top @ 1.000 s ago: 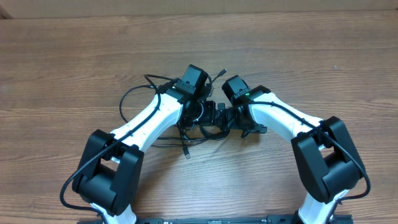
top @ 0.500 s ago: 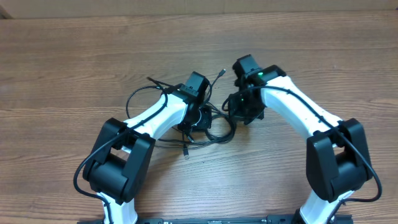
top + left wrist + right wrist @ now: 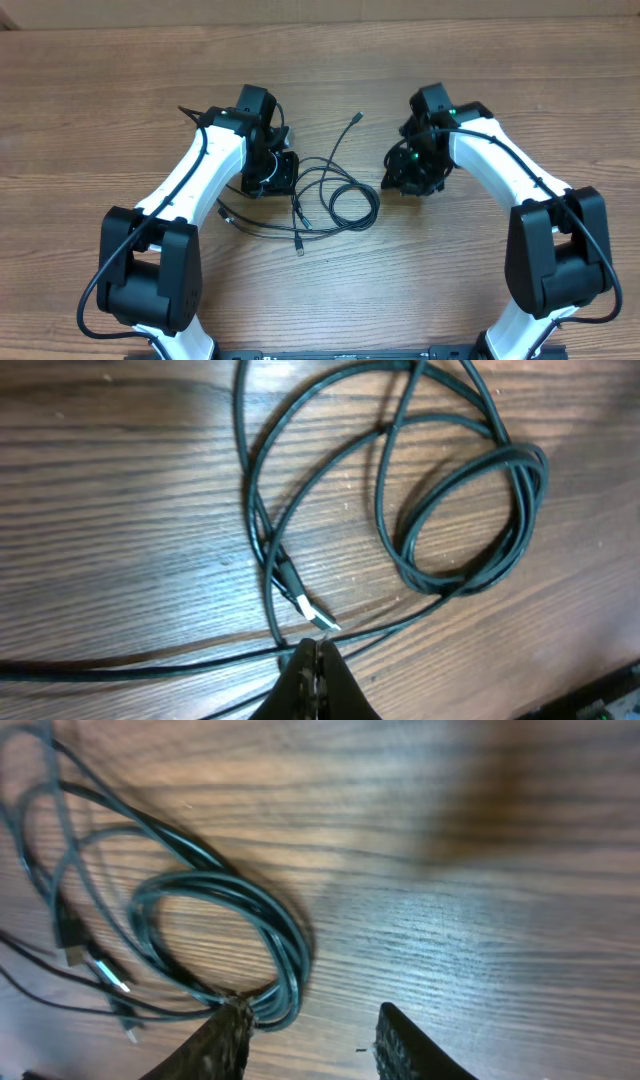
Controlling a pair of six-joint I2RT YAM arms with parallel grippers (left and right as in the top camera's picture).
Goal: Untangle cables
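Separation step is proceeding: left gripper is closed, empty, above the cables, while right gripper is hanging released beside their loops, next requiring a grip there.

- A wooden table fills nearly the whole overhead view. Its top is mid-brown, with darker grain running from side to side.
- Along the table's far edge runs a paler tan strip, flat and without grain; what it is cannot be told.
- A small dark speck sits on the table's top, toward its far right part.
- Seen close from the left wrist, the table's surface shows fine dark streaks and scattered pale flecks.
- Light falls on the table from above. In the right wrist view a pale sheen lies across the grain, with a duller brown patch beyond it.
- Shadows on the table are soft-edged.
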